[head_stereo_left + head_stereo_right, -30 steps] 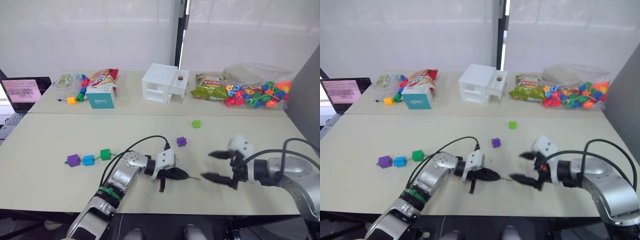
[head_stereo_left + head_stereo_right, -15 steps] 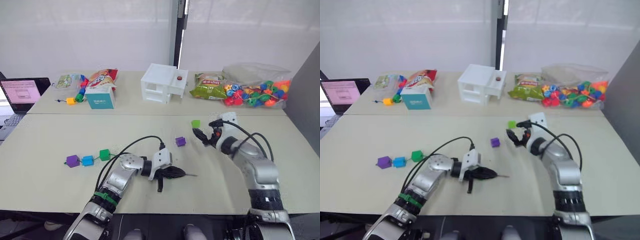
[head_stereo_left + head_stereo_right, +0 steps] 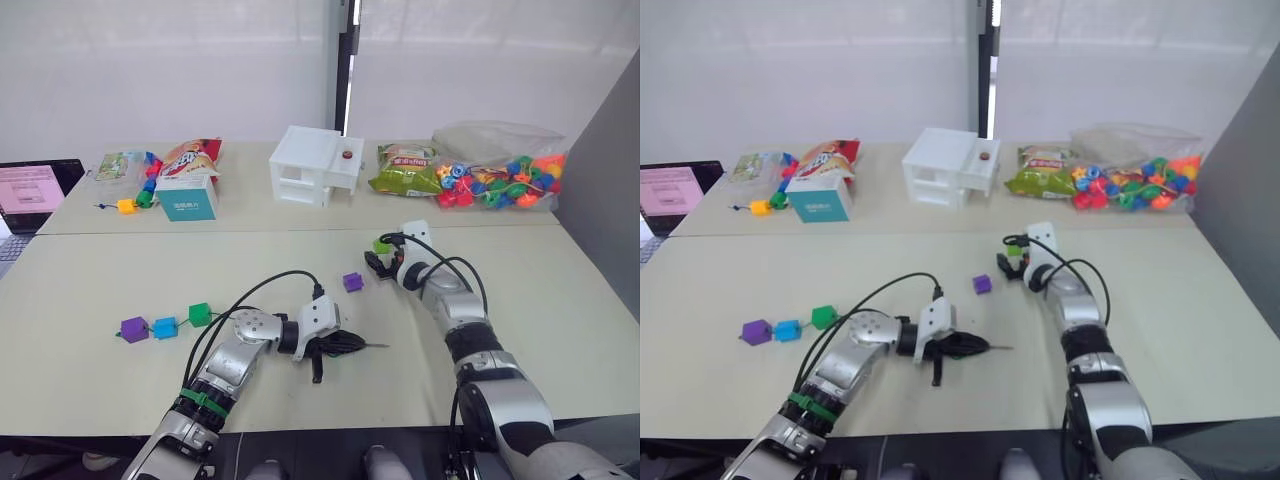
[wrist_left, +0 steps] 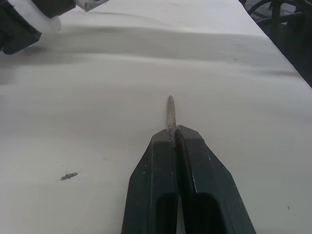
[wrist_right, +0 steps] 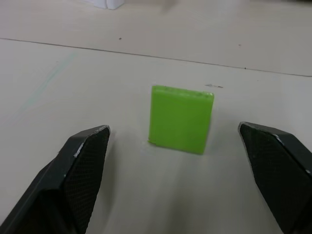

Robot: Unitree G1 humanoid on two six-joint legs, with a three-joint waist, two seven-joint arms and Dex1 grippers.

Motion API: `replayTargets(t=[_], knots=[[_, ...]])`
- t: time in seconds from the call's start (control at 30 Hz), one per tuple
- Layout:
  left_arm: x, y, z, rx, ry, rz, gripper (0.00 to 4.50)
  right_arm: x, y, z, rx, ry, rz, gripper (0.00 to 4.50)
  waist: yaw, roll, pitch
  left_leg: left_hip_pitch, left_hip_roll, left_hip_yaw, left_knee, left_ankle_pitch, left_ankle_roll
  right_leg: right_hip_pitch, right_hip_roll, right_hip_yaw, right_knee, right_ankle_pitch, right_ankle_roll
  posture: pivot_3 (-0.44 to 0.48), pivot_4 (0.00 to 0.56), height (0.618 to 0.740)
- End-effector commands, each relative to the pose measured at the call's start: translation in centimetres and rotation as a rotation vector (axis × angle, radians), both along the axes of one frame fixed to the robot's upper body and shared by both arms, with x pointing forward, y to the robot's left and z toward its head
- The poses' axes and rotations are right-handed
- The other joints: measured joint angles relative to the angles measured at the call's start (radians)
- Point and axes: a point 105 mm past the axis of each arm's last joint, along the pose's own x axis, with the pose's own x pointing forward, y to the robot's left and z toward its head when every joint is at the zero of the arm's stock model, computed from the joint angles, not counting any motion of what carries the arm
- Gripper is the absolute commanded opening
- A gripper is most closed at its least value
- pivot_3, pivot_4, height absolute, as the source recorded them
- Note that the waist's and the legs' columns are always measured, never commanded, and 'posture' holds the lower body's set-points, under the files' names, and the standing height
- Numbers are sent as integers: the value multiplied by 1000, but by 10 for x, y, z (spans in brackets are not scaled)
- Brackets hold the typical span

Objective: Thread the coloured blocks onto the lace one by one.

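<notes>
- Five coloured blocks lie on the bench (image 3: 90, 280).
- Three sit in a row at centre left of the head view: a purple block (image 3: 134, 329), a blue block (image 3: 165, 327) and a dark green block (image 3: 200, 314).
- A second purple block (image 3: 352, 282) lies alone near the middle.
- One light green block (image 5: 181, 118) lies just right of it, between the wide-open fingers (image 5: 83, 161) of the right gripper (image 3: 378, 255), untouched.
- The left gripper (image 3: 345, 345), lower centre, has its fingers (image 4: 163, 175) pressed together on the lace tip (image 4: 170, 114).
- That one silvery tip points toward the frame's right, its long axis about level.
</notes>
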Motion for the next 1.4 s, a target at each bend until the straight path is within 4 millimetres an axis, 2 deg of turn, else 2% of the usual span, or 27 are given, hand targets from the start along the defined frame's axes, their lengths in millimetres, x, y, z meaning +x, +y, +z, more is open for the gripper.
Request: replayTargets(t=[0.03,0.2,0.33,0.37,0.5,0.6,0.7,0.83,1.03,1.2,1.4], knots=[[-3,-4,7,-13,-23,-16,0,7,6,12,20,-54,-6,4231,-2,0,0,0,0,0,0,0,0,0,0,0,0,0,0,0,150,740],[-3,-6,7,-13,-28,-18,0,10,9,9,28,-52,-11,2597,-3,0,0,0,0,0,0,0,0,0,0,0,0,0,0,0,150,740],[-3,-6,7,-14,-28,-19,0,8,1,8,58,-66,-25,1242,-3,0,0,0,0,0,0,0,0,0,0,0,0,0,0,0,150,740],[-3,-7,6,-14,-27,-19,0,7,-3,9,66,-75,-31,1152,-2,0,0,0,0,0,0,0,0,0,0,0,0,0,0,0,150,740],[-7,-12,3,-26,-8,-29,0,-5,-23,18,114,-127,-44,1152,4,0,0,-1,0,-1,0,0,0,0,-1,0,0,0,0,0,150,740],[-10,-16,2,-32,0,-45,0,-24,-31,22,108,-150,-31,1152,8,1,0,-1,-1,-1,0,0,0,0,-1,0,0,0,1,0,150,740],[-10,-20,0,-33,3,-68,0,-58,-39,21,106,-147,-29,1152,11,1,-1,-1,-1,-1,0,-1,1,0,-1,0,0,0,1,0,150,740],[-10,-23,-1,-35,5,-90,0,-102,-35,19,125,-131,-23,1152,23,2,-1,-1,-1,0,0,-1,2,0,-1,0,-1,0,1,0,150,740],[-3,-27,9,-95,-21,-98,0,-172,-32,8,145,-44,-101,1152,40,3,-2,0,-1,-2,1,-1,2,1,0,-1,-4,0,1,0,150,740],[-2,-30,8,-81,-54,-114,0,-195,-24,-9,163,45,-131,1152,40,3,-2,1,-1,0,1,-1,2,2,0,1,-5,0,1,0,150,740],[-3,-31,7,-83,-52,-118,0,-204,-20,-22,155,104,-183,1152,41,3,-2,2,-1,-1,1,-1,2,3,0,0,-5,0,1,0,150,740]])
